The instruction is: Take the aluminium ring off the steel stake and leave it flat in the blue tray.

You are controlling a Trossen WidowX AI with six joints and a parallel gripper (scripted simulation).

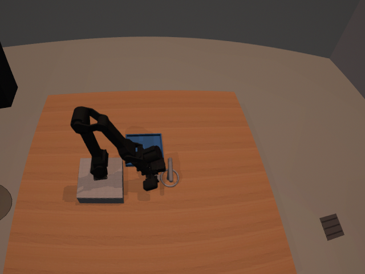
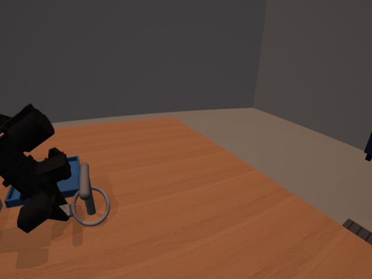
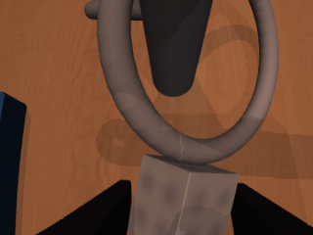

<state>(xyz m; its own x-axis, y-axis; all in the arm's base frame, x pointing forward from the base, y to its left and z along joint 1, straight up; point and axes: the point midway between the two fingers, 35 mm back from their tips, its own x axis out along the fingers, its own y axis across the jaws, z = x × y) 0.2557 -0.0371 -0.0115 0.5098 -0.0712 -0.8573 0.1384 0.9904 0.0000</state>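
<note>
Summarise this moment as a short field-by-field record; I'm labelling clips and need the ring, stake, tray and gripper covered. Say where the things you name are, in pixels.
gripper (image 1: pixel 155 177) (image 2: pixel 67 210) (image 3: pixel 180 192): shut on the tab
tab (image 2: pixel 66 210) (image 3: pixel 183 198): between the fingers, joined to the ring
ring (image 1: pixel 178 178) (image 2: pixel 108 207) (image 3: pixel 196 151): around the stake, under the cross-bar
stake (image 1: pixel 170 170) (image 2: pixel 90 207) (image 3: pixel 175 59): upright
tray (image 1: pixel 161 141) (image 2: pixel 78 172) (image 3: pixel 12 162): blue, beside the stake
ring in tray: no

Pretty dim in all three views, tbh, with a grey murk on the walls. Soft shadows fell across the table (image 1: pixel 206 221) (image 2: pixel 210 210) (image 3: pixel 54 59), overlapping in places. The arm (image 1: pixel 113 132) (image 2: pixel 18 162) went nearly black, detail mostly lost. No harsh glare.
</note>
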